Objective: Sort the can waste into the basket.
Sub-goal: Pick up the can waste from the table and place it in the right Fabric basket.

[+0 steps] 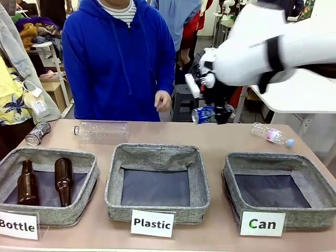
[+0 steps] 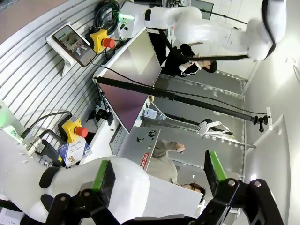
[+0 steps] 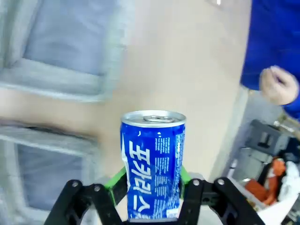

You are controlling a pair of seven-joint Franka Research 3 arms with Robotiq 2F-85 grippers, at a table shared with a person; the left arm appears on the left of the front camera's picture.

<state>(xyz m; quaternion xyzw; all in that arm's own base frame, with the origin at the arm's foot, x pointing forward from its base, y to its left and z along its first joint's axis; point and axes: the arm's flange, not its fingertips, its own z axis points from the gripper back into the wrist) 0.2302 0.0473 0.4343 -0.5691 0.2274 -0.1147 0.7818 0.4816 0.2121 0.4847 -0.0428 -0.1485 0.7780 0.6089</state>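
The right gripper (image 3: pixel 151 183), black with green pads (image 3: pixel 118 180), is clamped across the body of a small blue metal drink can with white lettering (image 3: pixel 152 161); the can sits squarely between the jaws, its silver top pointing away from the wrist, probably gripped this way for carrying; it hangs above the far side of the tan table (image 1: pixel 210 137), right of centre; the shallow grey fabric basket labelled "Can" (image 1: pixel 310 216) sits near right, well apart; a small silver metal can (image 1: pixel 38 133) lies far left; the left gripper (image 2: pixel 159 176) stands wide open, holding nothing.
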